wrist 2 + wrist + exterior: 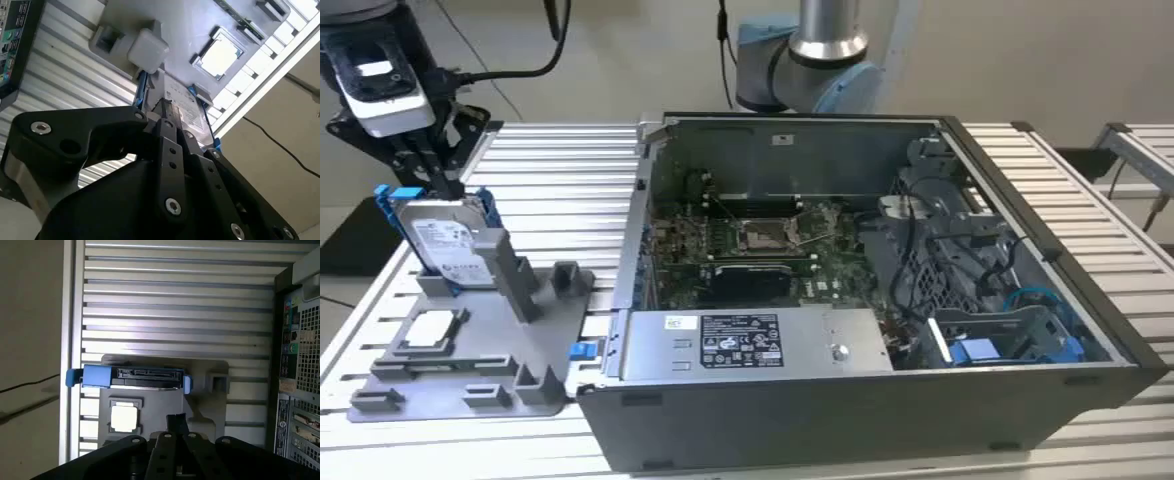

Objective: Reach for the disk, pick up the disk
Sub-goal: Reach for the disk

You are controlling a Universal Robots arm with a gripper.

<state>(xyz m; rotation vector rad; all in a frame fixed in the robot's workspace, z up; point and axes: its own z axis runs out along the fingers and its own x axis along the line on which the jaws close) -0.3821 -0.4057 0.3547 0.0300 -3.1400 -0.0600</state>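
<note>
The disk (443, 240) stands on edge in a grey holder (487, 345) at the exterior view's left. It is silver-grey with a white label and a blue bracket around it. My gripper (444, 186) hangs right over its top edge, fingers drawn together with nothing between them. I cannot tell whether the tips touch the disk. In the second wrist view the gripper (164, 109) points at the disk's label face (184, 102). In the first wrist view the disk (145, 376) shows edge-on beyond the gripper (176, 419).
An open computer case (854, 420) fills the middle and the exterior view's right. A small white-grey square chip piece (430, 330) lies on the holder in front of the disk. The slatted metal table (560, 170) runs behind them, with its edge close beside the holder.
</note>
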